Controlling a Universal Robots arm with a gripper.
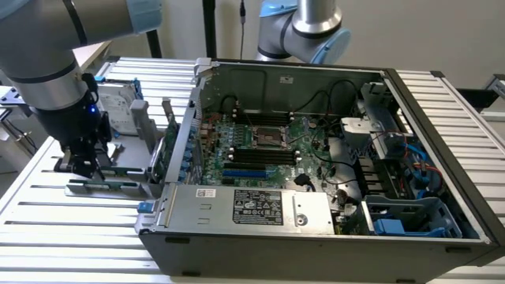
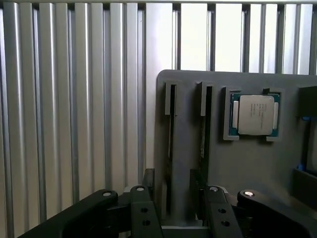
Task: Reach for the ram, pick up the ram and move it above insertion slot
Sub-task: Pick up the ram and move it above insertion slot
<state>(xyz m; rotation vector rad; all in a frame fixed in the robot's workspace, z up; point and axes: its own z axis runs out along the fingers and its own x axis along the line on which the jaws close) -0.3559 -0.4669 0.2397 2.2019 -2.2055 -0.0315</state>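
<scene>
The arm is down at the exterior view's left, gripper [image 1: 81, 167] low over the grey holder [image 1: 103, 189] on the slatted table [image 1: 63, 236], just beside the open case [image 1: 316, 251]; from the wrist, the gripper [image 2: 173, 191] sits at the holder's [image 2: 247, 173] near edge, fingers [image 2: 143, 213] partly open and gripping nothing; the ram [image 2: 171, 134] stands on edge in a narrow slot of the holder, in line with the gap between the fingers, and I cannot tell whether either finger touches it; a second stick [image 2: 203, 141] stands in the neighbouring slot, running towards the other finger, parallel to the first; past that one, a CPU [image 2: 253, 115] lies flat in its square recess, silver lid up; back in the exterior view, a hard drive [image 1: 118, 112] stands upright at the holder's far end, beyond the gripper; inside the case, the black memory slots [image 1: 261, 155] lie near the middle of the board, just nearer than the processor socket [image 1: 266, 135], well apart from the gripper; a second arm [image 1: 304, 29] stands behind the case's far wall.
</scene>
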